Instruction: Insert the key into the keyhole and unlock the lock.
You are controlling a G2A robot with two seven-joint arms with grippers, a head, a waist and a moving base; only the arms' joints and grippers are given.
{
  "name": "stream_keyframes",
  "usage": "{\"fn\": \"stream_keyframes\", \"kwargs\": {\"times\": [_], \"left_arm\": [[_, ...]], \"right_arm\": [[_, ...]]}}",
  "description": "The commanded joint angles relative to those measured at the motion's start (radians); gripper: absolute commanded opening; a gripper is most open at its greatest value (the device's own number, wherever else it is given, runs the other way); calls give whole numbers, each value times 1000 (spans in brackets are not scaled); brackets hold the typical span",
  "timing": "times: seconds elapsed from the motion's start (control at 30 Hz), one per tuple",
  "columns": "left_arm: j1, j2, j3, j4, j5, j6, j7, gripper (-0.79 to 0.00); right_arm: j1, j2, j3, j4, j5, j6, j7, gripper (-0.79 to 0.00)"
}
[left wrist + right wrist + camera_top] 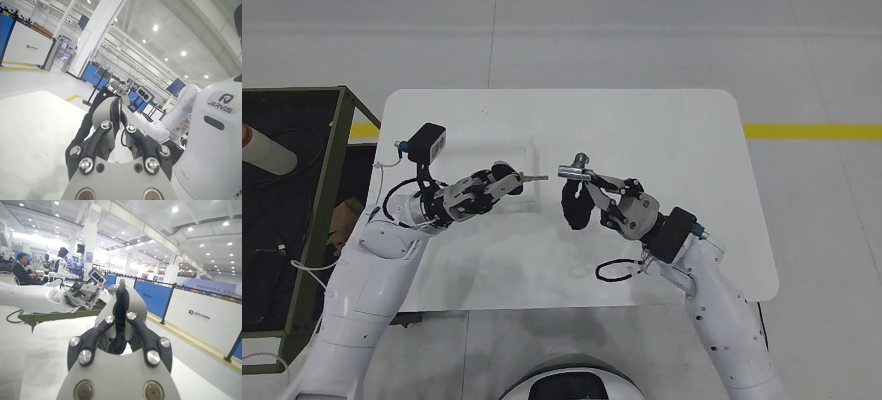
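Top view: left gripper (506,183) pinches the slim silver metal key (534,179); right gripper (587,181) pinches the silver cylindrical lock (575,168); the key tip lies near the keyhole (119,91) but apart from it. Insertion and turning apparently remain.

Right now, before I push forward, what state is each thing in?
key: clamped in the left jaws, off the table, tip short of the lock, not inserted.
lock: clamped in the right jaws, off the table.
keyhole: empty, facing the key.
left jaws: shut on key.
right jaws: shut on lock.
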Motion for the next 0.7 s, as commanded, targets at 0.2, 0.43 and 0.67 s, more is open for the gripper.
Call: {"fn": "stream_keyframes", "kwargs": {"times": [0.2, 0.43, 0.67], "left_arm": [[30, 0, -4, -38, -28, -7, 32, -785], [21, 6, -4, -28, -55, -7, -16, -785], [22, 6, -31, -38, -3, -7, -21, -785]], "right_arm": [[1, 2, -19, -4, 106, -75, 38, -785], [11, 2, -35, -2, 107, -70, 57, -785], [18, 2, -53, 10, 149, -90, 103, -785]]}}
